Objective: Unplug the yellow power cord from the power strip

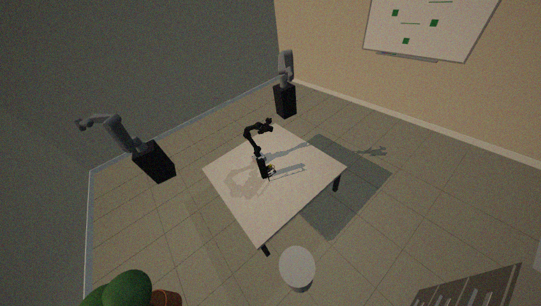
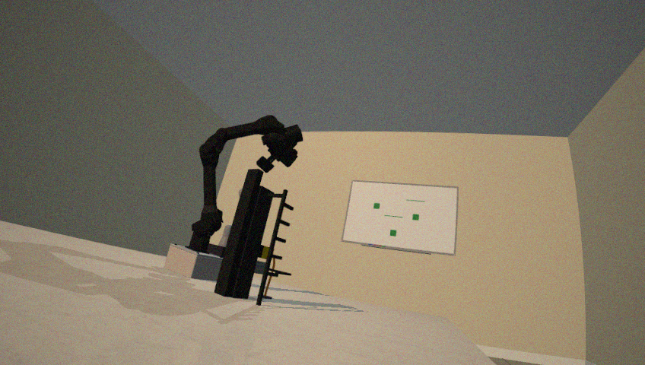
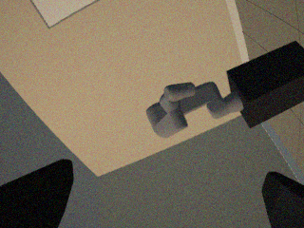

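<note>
Near the middle of the table [image 1: 288, 204], beside the arm's base: the strip [image 2: 242, 235], a tall black bar standing almost upright, tilted slightly. Likely stiff and fairly heavy, but top-heavy as it stands — apt to tip under a sideways pull.

Well above the strip's top end: the gripper [image 2: 267, 163], raised on the bent arm, touching nothing. Spread wide and holding nothing; in the wrist view only the two dark fingertips at the lower corners, aimed at the far wall and a grey arm on a black stand, not at the strip.

Low on the strip's far side, toward the wall: the plug [image 2: 265, 251], seen only as a small yellow patch between the strip and a thin black rack. Probably rigid and light, seated with some friction — best gripped across its body, pulled straight out along the prongs.

Below the plug: the cord [image 2: 268, 282], a thin yellow line, mostly hidden. Soft and slack by the look; poor place to grip.
</note>
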Action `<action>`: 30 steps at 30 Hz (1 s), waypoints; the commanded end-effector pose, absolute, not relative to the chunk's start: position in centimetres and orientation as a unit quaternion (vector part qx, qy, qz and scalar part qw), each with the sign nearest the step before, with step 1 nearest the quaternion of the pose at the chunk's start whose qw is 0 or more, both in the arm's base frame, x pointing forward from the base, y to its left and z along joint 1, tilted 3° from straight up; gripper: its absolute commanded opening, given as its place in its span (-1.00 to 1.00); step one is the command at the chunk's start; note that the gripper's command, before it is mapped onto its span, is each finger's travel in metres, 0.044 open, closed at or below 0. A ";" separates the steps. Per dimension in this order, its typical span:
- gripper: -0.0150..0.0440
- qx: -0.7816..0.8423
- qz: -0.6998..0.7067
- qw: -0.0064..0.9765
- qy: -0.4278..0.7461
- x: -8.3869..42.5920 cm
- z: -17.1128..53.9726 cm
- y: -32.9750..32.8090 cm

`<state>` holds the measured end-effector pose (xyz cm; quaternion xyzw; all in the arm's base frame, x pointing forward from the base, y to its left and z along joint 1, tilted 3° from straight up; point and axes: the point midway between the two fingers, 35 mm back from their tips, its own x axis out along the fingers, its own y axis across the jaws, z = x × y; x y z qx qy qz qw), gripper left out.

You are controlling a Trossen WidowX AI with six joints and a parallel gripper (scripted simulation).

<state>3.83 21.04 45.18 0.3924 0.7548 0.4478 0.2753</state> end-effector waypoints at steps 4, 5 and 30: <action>0.51 0.376 0.460 0.344 0.727 5.9 43.0 22.0; 0.42 0.364 0.465 0.378 0.713 6.9 41.8 22.3; 0.05 -0.269 0.469 0.677 0.500 25.8 18.2 14.8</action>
